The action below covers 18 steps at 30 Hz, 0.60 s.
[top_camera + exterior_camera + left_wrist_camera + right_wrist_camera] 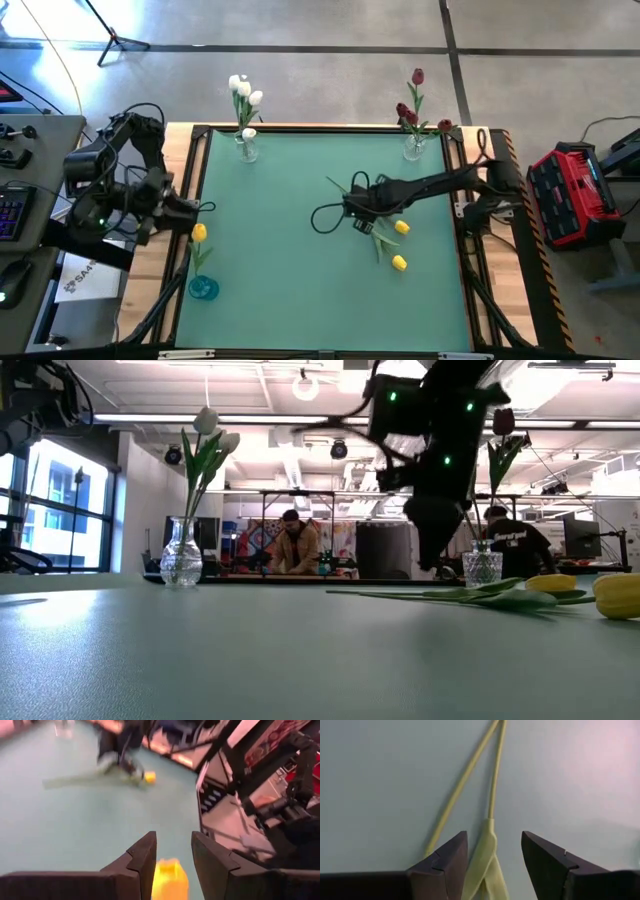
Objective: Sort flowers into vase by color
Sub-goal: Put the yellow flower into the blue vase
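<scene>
Right claw (492, 862) part open, straddling a tulip stem (495, 785) on the worktop (290, 240). Left claw (172, 865) part open, yellow tulip head (169, 879) between fingers. Stems look light, bendy; grip mid-stem.

Pretty typical lab space here. The table (330, 290) has a teal-green top with a light wood border and sits on a grey concrete floor (330, 25) with dark seams running through it. A red toolbox (570, 195) sits off one side, and a desk with a keyboard (12, 215) is on the other. Looking across the table, there's a big window (50, 510) letting in daylight, long ceiling lights (300, 420) overhead, and two people (293, 545) working at benches in the back.
</scene>
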{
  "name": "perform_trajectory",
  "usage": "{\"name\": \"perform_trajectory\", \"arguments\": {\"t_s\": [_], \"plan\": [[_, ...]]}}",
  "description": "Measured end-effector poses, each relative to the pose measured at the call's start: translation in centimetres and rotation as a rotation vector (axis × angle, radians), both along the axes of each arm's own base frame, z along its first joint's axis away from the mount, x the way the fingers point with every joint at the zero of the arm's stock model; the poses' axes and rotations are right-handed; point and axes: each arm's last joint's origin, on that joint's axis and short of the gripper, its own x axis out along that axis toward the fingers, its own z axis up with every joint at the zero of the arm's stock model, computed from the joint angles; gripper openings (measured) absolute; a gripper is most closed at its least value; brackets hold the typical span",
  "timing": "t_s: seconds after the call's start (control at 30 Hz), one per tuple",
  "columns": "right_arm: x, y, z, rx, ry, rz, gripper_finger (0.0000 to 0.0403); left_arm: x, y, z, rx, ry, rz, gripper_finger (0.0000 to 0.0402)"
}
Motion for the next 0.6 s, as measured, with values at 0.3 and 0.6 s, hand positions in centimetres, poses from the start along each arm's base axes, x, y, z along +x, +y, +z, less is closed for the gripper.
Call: {"name": "perform_trajectory", "arguments": {"t_s": [0.3,0.6], "plan": [[0.3,-2.1,-2.4,0.026,0.120,0.004,0.0174,0.2,0.5,0.5,0.237,-0.202,0.020,0.0110],[0.6,-3.0,-3.8,0.158,0.155,0.044,0.0171,0.9,-0.1,-2.1,0.322,-0.094,0.078,0.0110]]}}
